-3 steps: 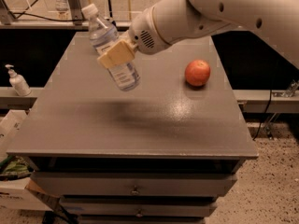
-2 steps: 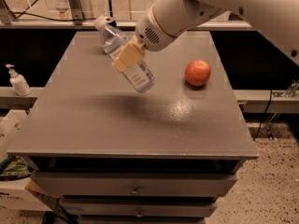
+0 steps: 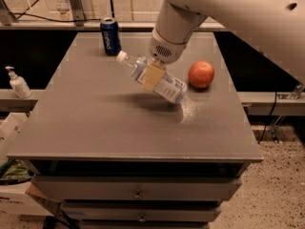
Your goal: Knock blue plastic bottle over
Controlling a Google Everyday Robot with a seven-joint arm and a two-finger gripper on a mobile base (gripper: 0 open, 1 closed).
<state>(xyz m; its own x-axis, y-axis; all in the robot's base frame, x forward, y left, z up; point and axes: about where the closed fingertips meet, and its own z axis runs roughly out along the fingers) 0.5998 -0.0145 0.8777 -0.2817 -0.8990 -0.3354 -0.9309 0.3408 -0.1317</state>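
Observation:
The blue plastic bottle [image 3: 169, 88] is clear with a white cap and a pale blue-white label. It leans steeply over the middle of the grey table [image 3: 95, 128], cap up to the left and base low to the right, at or near the tabletop. My gripper [image 3: 152, 76] reaches down from the white arm at the top. Its tan finger [image 3: 153, 74] lies across the bottle's middle, and the gripper is closed around the bottle.
A dark blue soda can [image 3: 110, 36] stands at the table's back left. A red apple [image 3: 201, 74] lies just right of the bottle's base. A white pump dispenser [image 3: 18, 82] stands on a ledge to the left. Drawers [image 3: 138, 193] are below the tabletop.
The gripper has carried the bottle to the right and down towards the table's middle. The bottle has tilted much further, and its base has dropped to or near the tabletop.

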